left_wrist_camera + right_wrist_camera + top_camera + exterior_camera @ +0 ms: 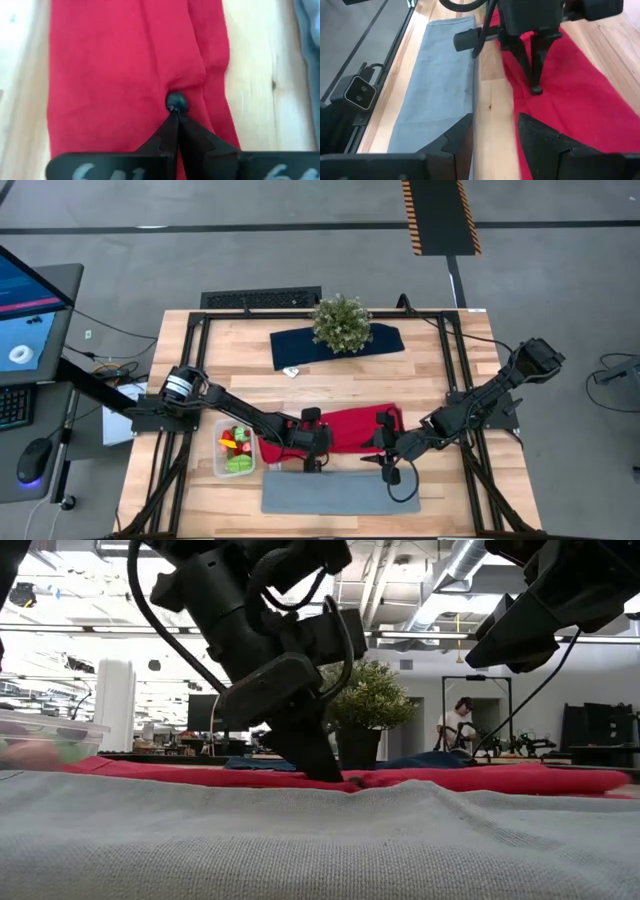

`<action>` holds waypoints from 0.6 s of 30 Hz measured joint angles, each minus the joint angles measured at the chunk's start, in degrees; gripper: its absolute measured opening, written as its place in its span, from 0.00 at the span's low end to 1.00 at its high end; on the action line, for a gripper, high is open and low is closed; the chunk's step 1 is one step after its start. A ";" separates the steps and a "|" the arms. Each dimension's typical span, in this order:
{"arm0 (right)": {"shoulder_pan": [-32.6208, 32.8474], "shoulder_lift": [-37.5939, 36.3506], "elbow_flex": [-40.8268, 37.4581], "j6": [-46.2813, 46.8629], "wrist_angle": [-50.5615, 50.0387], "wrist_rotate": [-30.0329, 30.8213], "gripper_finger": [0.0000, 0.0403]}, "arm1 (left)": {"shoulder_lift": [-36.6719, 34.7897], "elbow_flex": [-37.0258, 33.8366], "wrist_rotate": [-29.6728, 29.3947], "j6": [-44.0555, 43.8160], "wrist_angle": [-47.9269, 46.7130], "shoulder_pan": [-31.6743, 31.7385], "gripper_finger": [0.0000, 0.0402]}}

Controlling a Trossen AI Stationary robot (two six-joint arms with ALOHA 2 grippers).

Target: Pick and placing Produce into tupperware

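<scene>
The pale wooden table [430,360] carried, along its near edge, a flat grey rectangular mat [325,492], and just behind that a crumpled red cloth [352,430] spread across the middle. Farther back lay a dark blue cloth [300,348] with a bushy green potted plant [340,323] standing on it. Toward the left side of the table, just beside the red cloth's end, sat the small clear plastic rectangular container [236,450], already holding several tiny toy produce pieces [238,448] in green, red and yellow. The left arm reached from the table's left side across to the near edge of the red cloth, where the left gripper [176,111] pointed down at the fabric with its two dark fingers pinched together on a small dark round berry [176,102]; the berry sat right at the fingertips and rested on a fold of the cloth, well apart from the container. The right gripper [495,131] hung near the cloth's right part, above the bare wood between mat and cloth, its fingers standing partly apart with nothing between them.
</scene>
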 joint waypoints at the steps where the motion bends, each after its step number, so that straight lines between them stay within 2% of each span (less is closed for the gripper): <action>1: 0.02 0.00 0.00 0.00 0.05 -0.02 0.44 | -0.37 -0.08 -0.92 -0.41 0.83 -0.23 0.00; 6: 0.03 0.00 0.00 0.40 0.04 -0.02 0.44 | -2.39 1.71 -1.51 1.07 2.73 -1.12 0.04; 14: 0.42 0.00 0.00 0.46 0.07 -0.02 0.44 | -2.14 2.41 0.71 -1.10 0.55 -1.00 0.32; 18: 0.40 0.00 0.00 0.46 0.09 -0.02 0.44 | -1.41 2.56 1.06 -1.61 3.08 -1.00 0.41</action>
